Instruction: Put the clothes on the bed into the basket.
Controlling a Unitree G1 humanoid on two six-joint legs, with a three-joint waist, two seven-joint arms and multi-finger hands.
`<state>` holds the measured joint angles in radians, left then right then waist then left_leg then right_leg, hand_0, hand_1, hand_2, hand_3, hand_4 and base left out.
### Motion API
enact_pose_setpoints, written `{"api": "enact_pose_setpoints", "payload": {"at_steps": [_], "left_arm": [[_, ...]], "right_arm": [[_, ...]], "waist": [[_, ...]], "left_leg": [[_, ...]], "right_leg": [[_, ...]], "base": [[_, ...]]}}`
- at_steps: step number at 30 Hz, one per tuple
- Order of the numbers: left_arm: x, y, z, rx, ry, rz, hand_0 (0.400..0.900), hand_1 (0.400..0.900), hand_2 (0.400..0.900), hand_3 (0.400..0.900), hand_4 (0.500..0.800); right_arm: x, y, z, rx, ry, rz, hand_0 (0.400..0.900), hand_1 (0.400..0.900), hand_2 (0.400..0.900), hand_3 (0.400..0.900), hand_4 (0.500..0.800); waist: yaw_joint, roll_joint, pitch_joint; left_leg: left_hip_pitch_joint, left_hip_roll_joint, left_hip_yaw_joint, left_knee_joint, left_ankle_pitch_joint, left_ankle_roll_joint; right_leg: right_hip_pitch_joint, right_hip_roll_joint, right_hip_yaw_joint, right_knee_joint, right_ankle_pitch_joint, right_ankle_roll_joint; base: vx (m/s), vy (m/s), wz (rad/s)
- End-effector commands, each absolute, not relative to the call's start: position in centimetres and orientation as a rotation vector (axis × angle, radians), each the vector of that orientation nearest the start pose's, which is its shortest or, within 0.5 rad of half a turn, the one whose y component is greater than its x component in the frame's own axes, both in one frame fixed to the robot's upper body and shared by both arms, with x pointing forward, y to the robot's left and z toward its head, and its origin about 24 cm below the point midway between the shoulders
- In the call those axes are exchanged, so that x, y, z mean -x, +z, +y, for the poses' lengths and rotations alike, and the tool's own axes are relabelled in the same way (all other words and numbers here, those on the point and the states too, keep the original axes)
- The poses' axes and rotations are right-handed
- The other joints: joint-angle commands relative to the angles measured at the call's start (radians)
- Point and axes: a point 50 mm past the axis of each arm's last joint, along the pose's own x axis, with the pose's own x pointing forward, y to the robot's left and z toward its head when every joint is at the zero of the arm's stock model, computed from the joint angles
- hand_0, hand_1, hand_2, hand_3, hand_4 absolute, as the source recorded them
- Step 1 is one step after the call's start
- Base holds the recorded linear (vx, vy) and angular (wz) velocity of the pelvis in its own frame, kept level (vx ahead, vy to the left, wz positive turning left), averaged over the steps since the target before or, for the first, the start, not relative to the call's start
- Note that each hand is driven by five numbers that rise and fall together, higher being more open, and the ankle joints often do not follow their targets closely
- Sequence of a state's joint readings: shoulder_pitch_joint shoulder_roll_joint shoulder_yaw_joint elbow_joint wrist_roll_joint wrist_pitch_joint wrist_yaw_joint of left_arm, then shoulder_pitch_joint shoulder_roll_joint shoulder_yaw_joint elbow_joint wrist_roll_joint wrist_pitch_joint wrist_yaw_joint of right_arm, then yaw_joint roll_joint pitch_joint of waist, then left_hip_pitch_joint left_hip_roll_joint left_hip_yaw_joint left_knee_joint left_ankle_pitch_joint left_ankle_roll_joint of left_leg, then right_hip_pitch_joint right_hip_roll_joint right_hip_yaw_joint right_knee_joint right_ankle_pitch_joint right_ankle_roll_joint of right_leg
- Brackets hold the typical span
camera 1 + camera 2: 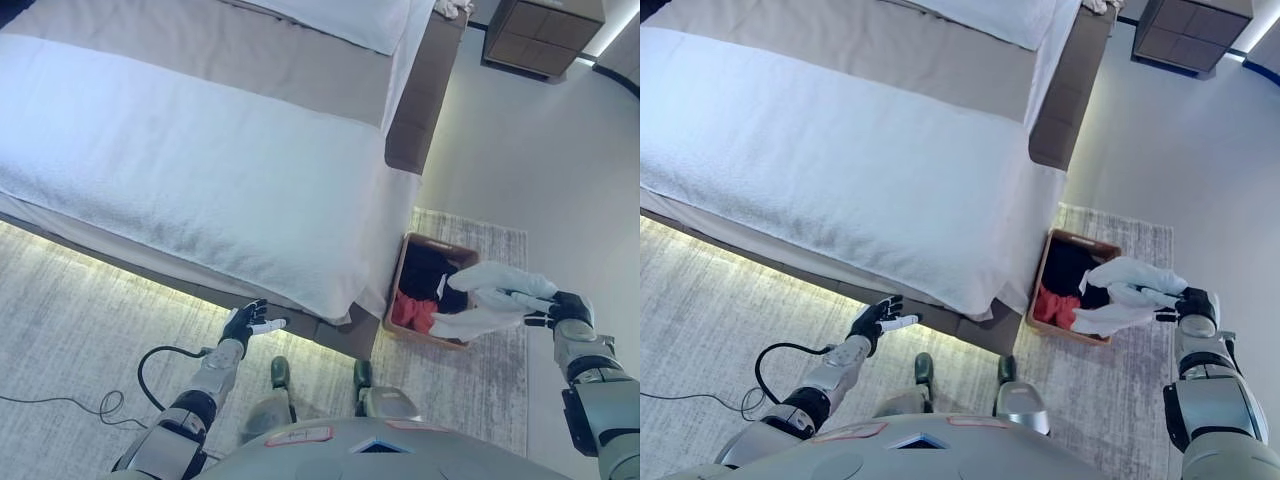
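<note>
A brown basket [408,250] stands on the rug beside the bed's corner, with black and red clothes [418,290] inside. My right hand [566,309] is at the basket's right side, shut on a white garment [490,298] that drapes over the basket's near right rim. My left hand [246,322] hovers open low by the bed's near edge, holding nothing. The bed [200,170] carries a white cover and no loose clothes that I can see.
A grey rug [470,380] lies under the basket and runs under the bed's near side. A white pillow [340,18] rests at the bed's head. A dark nightstand [540,35] stands at the far right. Smooth floor runs to the right of the bed.
</note>
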<state>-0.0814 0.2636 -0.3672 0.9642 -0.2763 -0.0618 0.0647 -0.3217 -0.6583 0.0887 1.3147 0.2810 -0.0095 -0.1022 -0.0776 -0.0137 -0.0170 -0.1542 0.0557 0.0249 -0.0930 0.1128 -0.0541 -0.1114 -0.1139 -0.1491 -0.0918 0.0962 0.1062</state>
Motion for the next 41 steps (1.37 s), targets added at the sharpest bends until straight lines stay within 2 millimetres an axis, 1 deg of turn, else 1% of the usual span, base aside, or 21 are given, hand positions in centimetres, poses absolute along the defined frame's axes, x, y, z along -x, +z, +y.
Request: {"api": "enact_pose_setpoints", "payload": {"at_steps": [1, 4, 9, 10, 11, 12, 17, 21, 26, 31, 35, 41], "left_arm": [[-19.2, -12.0, 19.7, -0.238, -0.052, 0.789, 0.9, 0.9, 0.9, 0.9, 0.8], [-19.0, -12.1, 19.5, -0.234, -0.053, 0.796, 0.9, 0.9, 0.9, 0.9, 0.8], [-18.8, -12.3, 19.3, -0.232, -0.049, 0.808, 0.9, 0.9, 0.9, 0.9, 0.8], [-18.8, -12.3, 19.3, -0.233, -0.049, 0.809, 0.9, 0.9, 0.9, 0.9, 0.8], [-18.8, -12.4, 19.2, -0.234, -0.05, 0.81, 0.9, 0.9, 0.9, 0.9, 0.8], [-18.8, -12.4, 19.2, -0.233, -0.048, 0.814, 0.9, 0.9, 0.9, 0.9, 0.8], [-18.8, -12.5, 19.1, -0.237, -0.055, 0.822, 0.9, 0.9, 0.9, 0.9, 0.8], [-18.6, -12.6, 19.1, -0.234, -0.052, 0.827, 0.9, 0.9, 0.9, 0.9, 0.8], [-18.6, -12.6, 19.1, -0.233, -0.054, 0.828, 0.9, 0.9, 0.9, 0.9, 0.8], [-18.6, -12.6, 19.1, -0.237, -0.052, 0.828, 0.9, 0.9, 0.9, 0.9, 0.8], [-18.5, -12.6, 19.1, -0.235, -0.047, 0.828, 0.9, 0.9, 0.9, 0.9, 0.8], [-18.5, -12.6, 19.2, -0.218, -0.044, 0.825, 0.9, 0.9, 0.9, 0.9, 0.8]], "right_arm": [[-20.4, -0.3, -42.2, 0.421, -0.73, 0.741, 0.4, 0.4, 0.4, 0.4, 0.5], [-20.8, 0.1, -42.3, 0.417, -0.746, 0.719, 0.4, 0.4, 0.4, 0.4, 0.5], [-21.4, 0.2, -41.9, 0.406, -0.734, 0.687, 0.4, 0.4, 0.4, 0.4, 0.5], [-21.5, 0.1, -41.8, 0.407, -0.728, 0.689, 0.592, 0.592, 0.592, 0.592, 0.615], [-21.4, -0.1, -41.6, 0.411, -0.718, 0.7, 0.592, 0.592, 0.592, 0.592, 0.615], [-21.4, -0.1, -41.6, 0.413, -0.716, 0.705, 0.9, 0.9, 0.9, 0.9, 0.8], [-20.8, -0.6, -41.8, 0.42, -0.725, 0.762, 0.9, 0.9, 0.9, 0.9, 0.8], [-20.7, -0.6, -41.9, 0.402, -0.741, 0.762, 0.9, 0.9, 0.9, 0.9, 0.8], [-21.0, -0.5, -41.7, 0.402, -0.735, 0.746, 0.9, 0.9, 0.9, 0.9, 0.8], [-21.7, -0.5, -41.1, 0.407, -0.716, 0.712, 0.9, 0.9, 0.9, 0.9, 0.8], [-21.8, -1.2, -40.4, 0.415, -0.683, 0.725, 0.9, 0.9, 0.9, 0.9, 0.8], [-21.3, -2.9, -39.0, 0.416, -0.622, 0.767, 0.9, 0.9, 0.9, 0.9, 0.8]], "waist": [[0.028, -0.065, -0.047], [0.028, -0.061, -0.049], [0.025, -0.06, -0.05], [0.025, -0.06, -0.05], [0.025, -0.061, -0.051], [0.025, -0.061, -0.051], [0.024, -0.062, -0.054], [0.025, -0.061, -0.055], [0.023, -0.059, -0.058], [0.022, -0.059, -0.059], [0.022, -0.06, -0.06], [0.025, -0.06, -0.064]], "left_leg": [[0.035, 0.033, -0.019, 0.006, -0.068, -0.045], [0.036, 0.035, -0.02, 0.006, -0.068, -0.046], [0.033, 0.04, -0.02, 0.006, -0.067, -0.048], [0.034, 0.04, -0.021, 0.006, -0.067, -0.048], [0.035, 0.041, -0.021, 0.006, -0.069, -0.048], [0.037, 0.041, -0.021, 0.006, -0.069, -0.048], [0.04, 0.041, -0.022, 0.006, -0.072, -0.047], [0.043, 0.04, -0.021, 0.006, -0.074, -0.046], [0.047, 0.039, -0.022, 0.006, -0.077, -0.045], [0.049, 0.037, -0.021, 0.006, -0.078, -0.044], [0.05, 0.036, -0.021, 0.006, -0.079, -0.043], [0.052, 0.035, -0.023, 0.006, -0.08, -0.042]], "right_leg": [[0.046, -0.051, 0.022, 0.005, -0.03, 0.04], [0.048, -0.048, 0.022, 0.005, -0.034, 0.038], [0.049, -0.045, 0.023, 0.005, -0.039, 0.035], [0.05, -0.045, 0.023, 0.005, -0.039, 0.034], [0.051, -0.045, 0.023, 0.005, -0.04, 0.034], [0.052, -0.044, 0.023, 0.005, -0.041, 0.033], [0.057, -0.044, 0.023, 0.005, -0.045, 0.032], [0.061, -0.045, 0.024, 0.005, -0.046, 0.032], [0.064, -0.047, 0.024, 0.005, -0.047, 0.034], [0.064, -0.048, 0.027, 0.005, -0.047, 0.033], [0.066, -0.049, 0.026, 0.005, -0.048, 0.033], [0.071, -0.049, 0.025, 0.005, -0.051, 0.033]], "base": [[0.0, 0.0, 0.0], [0.0, 0.0, 0.0], [0.0, 0.0, 0.0], [0.0, 0.0, 0.0], [0.0, 0.0, 0.0], [0.0, 0.0, 0.0], [0.0, 0.0, 0.0], [0.0, 0.0, 0.0], [0.0, 0.0, 0.0], [0.0, 0.0, 0.0], [0.0, 0.0, 0.0], [0.0, 0.0, 0.0]]}}
